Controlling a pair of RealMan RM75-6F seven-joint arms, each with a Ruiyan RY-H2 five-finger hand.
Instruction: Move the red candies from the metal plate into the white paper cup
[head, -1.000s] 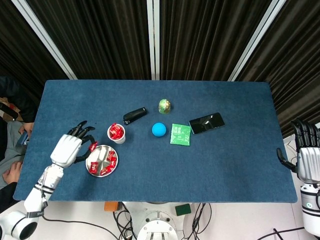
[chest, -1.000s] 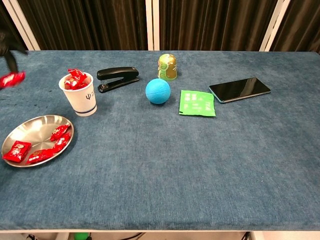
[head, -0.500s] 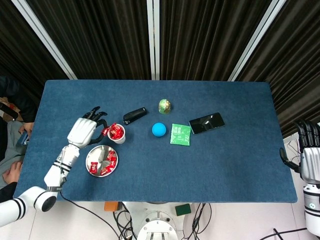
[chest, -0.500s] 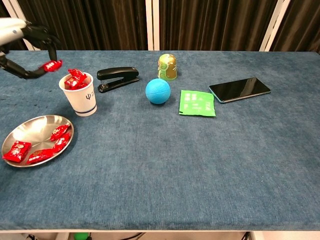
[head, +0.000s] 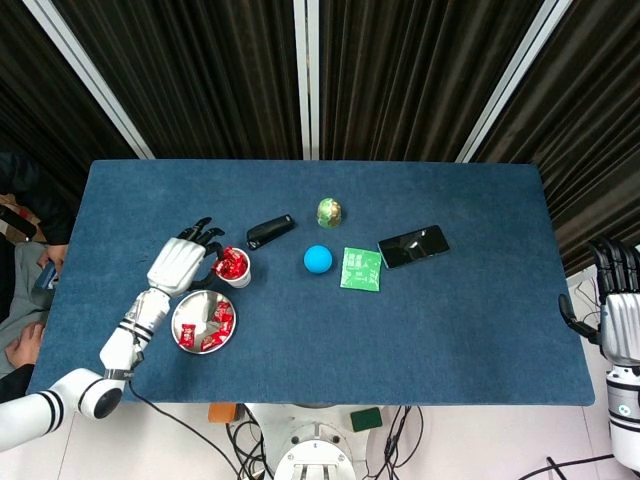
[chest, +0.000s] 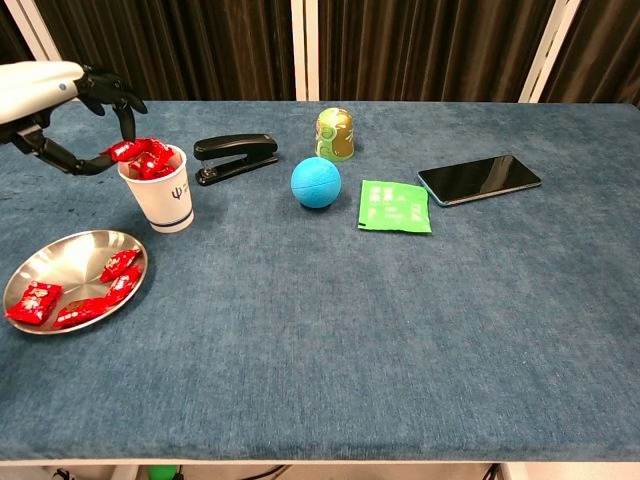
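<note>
My left hand is raised at the white paper cup, and between its dark fingertips I pinch one red candy right at the cup's rim, on its nine o'clock side in the chest view. The cup stands upright and is already heaped with red wrappers that rise above its lip. Seen from the head view, my left hand sits at nine o'clock of the cup, fingers reaching toward it. The metal plate lies at about seven o'clock of the cup, near it but not touching, and it carries several red candies along its near side; in the head view they crowd the plate's three o'clock edge. At two o'clock of the cup rests a black stapler, and beyond it a blue ball at three o'clock of the cup. A small green and gold jar stands at twelve o'clock of the ball, a green packet lies flat at four o'clock of it, and a dark phone lies further out at two o'clock of the packet. My right hand hangs past the table's three o'clock edge, holding nothing, with its fingers pointing forward and apart.
</note>
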